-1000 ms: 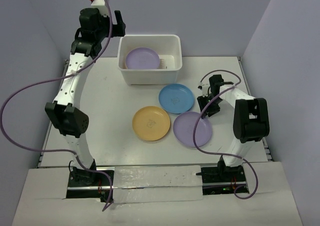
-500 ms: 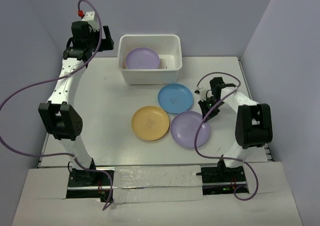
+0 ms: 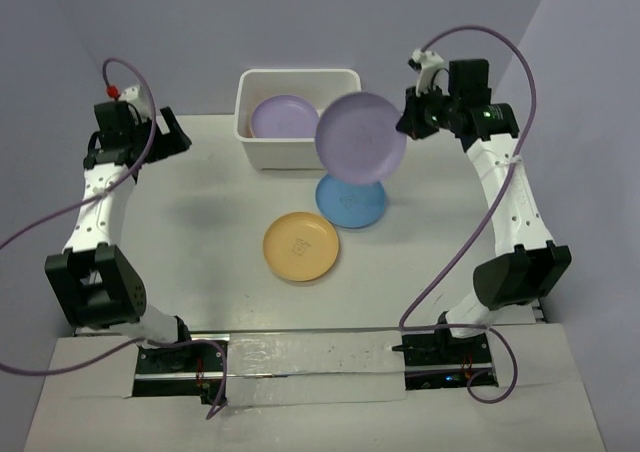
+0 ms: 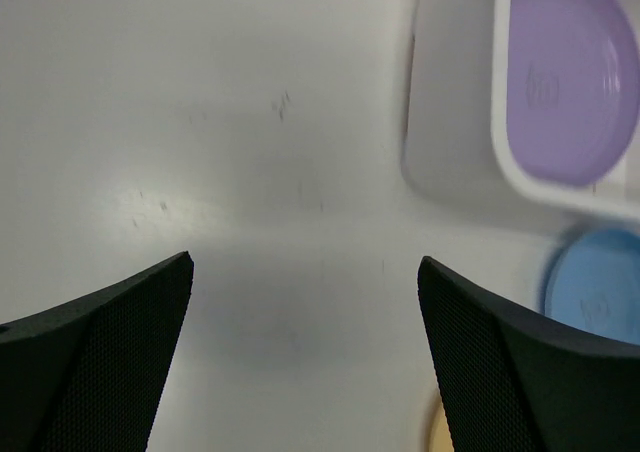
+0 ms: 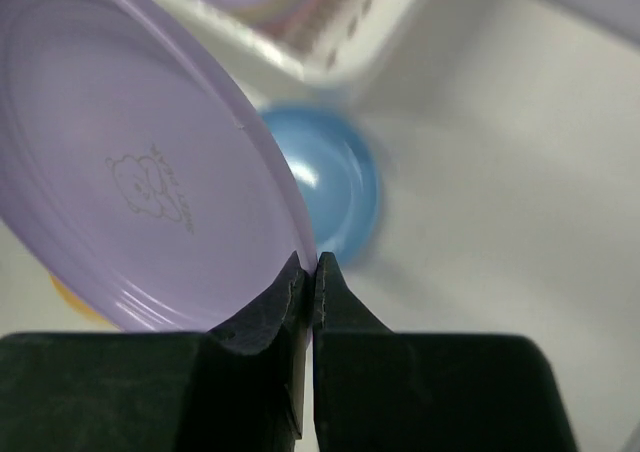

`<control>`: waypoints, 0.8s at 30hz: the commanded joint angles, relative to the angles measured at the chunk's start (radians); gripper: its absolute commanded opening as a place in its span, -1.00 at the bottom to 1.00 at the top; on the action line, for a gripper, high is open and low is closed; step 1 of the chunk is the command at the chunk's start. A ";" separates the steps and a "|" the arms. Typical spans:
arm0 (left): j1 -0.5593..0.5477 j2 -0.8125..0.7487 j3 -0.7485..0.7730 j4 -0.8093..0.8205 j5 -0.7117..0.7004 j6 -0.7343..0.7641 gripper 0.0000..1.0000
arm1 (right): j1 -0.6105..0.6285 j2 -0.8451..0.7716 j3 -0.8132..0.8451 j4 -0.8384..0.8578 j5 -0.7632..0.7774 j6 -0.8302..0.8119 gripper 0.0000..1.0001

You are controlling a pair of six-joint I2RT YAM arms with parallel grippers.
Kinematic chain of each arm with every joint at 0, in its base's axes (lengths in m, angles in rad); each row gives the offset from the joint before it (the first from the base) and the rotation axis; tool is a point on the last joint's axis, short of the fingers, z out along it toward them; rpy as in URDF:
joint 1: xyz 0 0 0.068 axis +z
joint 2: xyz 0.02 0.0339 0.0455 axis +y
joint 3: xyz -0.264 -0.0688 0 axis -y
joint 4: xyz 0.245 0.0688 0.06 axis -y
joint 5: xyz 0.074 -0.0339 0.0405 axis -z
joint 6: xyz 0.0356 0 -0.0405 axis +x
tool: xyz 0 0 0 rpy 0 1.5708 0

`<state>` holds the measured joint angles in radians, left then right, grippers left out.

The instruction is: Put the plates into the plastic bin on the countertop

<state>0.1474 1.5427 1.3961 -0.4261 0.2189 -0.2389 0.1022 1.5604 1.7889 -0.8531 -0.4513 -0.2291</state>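
Note:
My right gripper [image 3: 410, 122] [image 5: 311, 272] is shut on the rim of a purple plate [image 3: 360, 138] [image 5: 130, 202], held tilted in the air near the right front corner of the white plastic bin [image 3: 250, 150]. Another purple plate [image 3: 283, 117] [image 4: 565, 82] lies inside the bin [image 4: 450, 142]. A blue plate [image 3: 352, 201] [image 5: 335, 187] and a yellow-orange plate [image 3: 301, 246] lie on the countertop [image 3: 200, 222]. My left gripper [image 3: 178, 132] [image 4: 305, 272] is open and empty above the countertop, left of the bin.
Pale lavender walls frame the countertop on the left, back and right. Purple cables loop from both arms. The blue plate's edge [image 4: 595, 287] shows at the right of the left wrist view.
My right gripper has lifted the purple plate off the countertop and carried it up toward the bin. My left arm has swung left and toward the front, away from the bin.

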 commanded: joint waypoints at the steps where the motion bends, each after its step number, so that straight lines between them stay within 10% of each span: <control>1: -0.023 -0.146 -0.168 0.079 0.094 0.027 0.99 | 0.117 0.117 0.171 0.220 0.189 0.330 -1.00; 13: -0.196 -0.321 -0.454 0.110 0.034 0.086 0.98 | 0.261 0.596 0.582 0.312 0.704 0.622 -1.00; 24: -0.256 -0.320 -0.488 0.110 0.042 0.055 0.99 | 0.300 0.724 0.584 0.531 0.596 0.708 -1.00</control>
<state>-0.0775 1.2434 0.9248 -0.3546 0.2592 -0.1730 0.3738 2.2762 2.3059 -0.4938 0.1352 0.4154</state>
